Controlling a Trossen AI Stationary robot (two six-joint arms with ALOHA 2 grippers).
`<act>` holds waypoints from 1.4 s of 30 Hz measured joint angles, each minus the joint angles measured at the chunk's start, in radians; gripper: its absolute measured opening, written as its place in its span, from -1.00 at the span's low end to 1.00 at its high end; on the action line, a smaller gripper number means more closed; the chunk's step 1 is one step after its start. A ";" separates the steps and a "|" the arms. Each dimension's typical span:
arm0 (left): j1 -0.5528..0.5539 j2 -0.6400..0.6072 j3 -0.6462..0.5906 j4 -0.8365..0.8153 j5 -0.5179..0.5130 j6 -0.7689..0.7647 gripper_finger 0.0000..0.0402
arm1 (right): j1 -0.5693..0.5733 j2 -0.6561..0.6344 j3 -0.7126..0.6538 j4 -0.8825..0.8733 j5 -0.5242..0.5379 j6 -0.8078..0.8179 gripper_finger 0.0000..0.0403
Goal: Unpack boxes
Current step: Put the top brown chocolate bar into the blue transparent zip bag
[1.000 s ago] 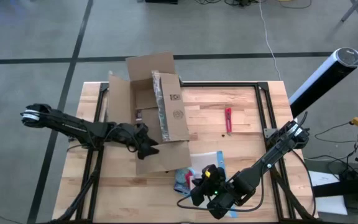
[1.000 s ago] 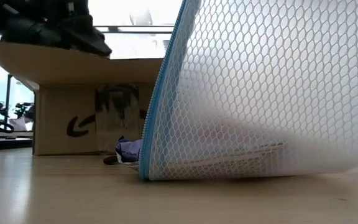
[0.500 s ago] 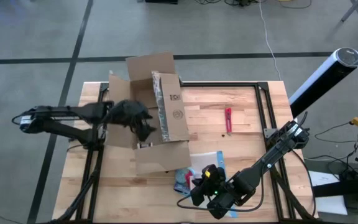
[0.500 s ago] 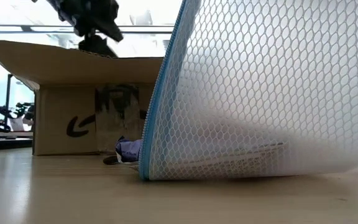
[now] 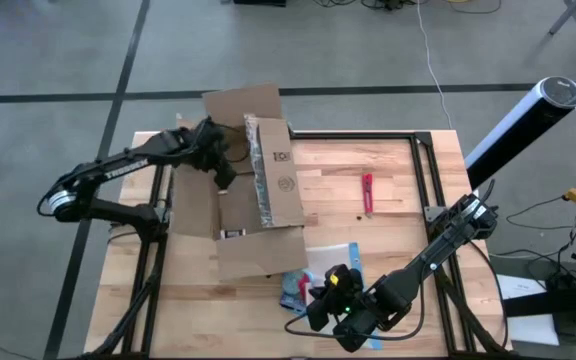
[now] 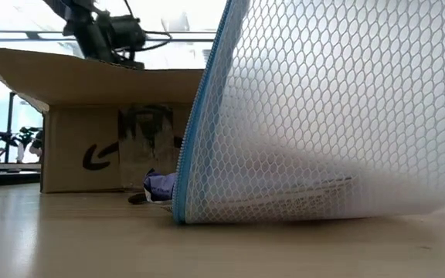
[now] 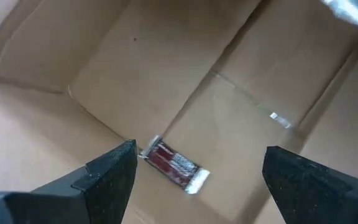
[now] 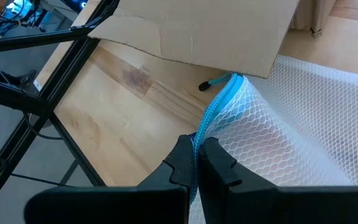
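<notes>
left gripper point(image 7: 194, 171) hung over the open box point(image 5: 236, 190), jaws spread wide, nothing between them. through the gap, straight ahead and below, lay one small packet point(image 7: 174, 167), dark red with silver crimped ends, flat on the box floor near an inner fold. the box sat toward the far left part of the counter point(image 5: 388, 215), flaps splayed outward.

judgement on the step: reaching in for that packet. it lay flat and thin, so i reckoned the jaws should drop straight down, centred on it and set across its narrow width, and close only once the tips were beside its edges. the foil looked slippery; a shallow pinch could skid off. the box wall beside the packet left little room on that side.

right gripper point(image 8: 197, 163) was low at the near edge of the counter, jaws pinched on the blue zip edge of the mesh pouch point(image 8: 291, 124), which sat just past the near flap of the box.

count:
- boxes: one.
- packets in the box: one seen; other corners hidden.
- mesh pouches: one.
- red tool point(image 5: 367, 192): one, on bare counter well off from both jaws.
- small purple item point(image 6: 159, 186): one, between pouch and box; could not tell what it was.
</notes>
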 joint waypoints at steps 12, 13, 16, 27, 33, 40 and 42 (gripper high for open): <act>-0.002 0.325 0.053 -0.137 -0.022 0.197 0.57 | 0.000 0.000 0.000 0.000 0.000 0.000 -1.00; -0.002 0.348 0.052 -0.149 -0.022 0.198 0.57 | 0.000 0.000 0.000 0.000 0.000 0.000 -1.00; -0.001 0.402 0.052 -0.165 -0.059 0.194 0.57 | 0.000 0.000 0.000 0.000 0.000 0.000 -1.00; 0.000 0.469 0.052 -0.207 -0.201 0.150 0.57 | 0.000 0.000 0.000 0.000 0.000 0.000 -1.00; 0.000 0.508 0.052 -0.219 -0.212 0.154 0.57 | 0.000 0.000 0.000 0.000 0.000 0.000 -1.00; 0.000 0.554 0.051 -0.222 -0.095 0.193 0.57 | 0.000 0.000 0.000 0.000 0.000 0.000 -1.00; 0.000 0.560 0.052 -0.223 -0.092 0.193 0.57 | 0.000 0.000 0.000 0.000 0.000 0.000 -1.00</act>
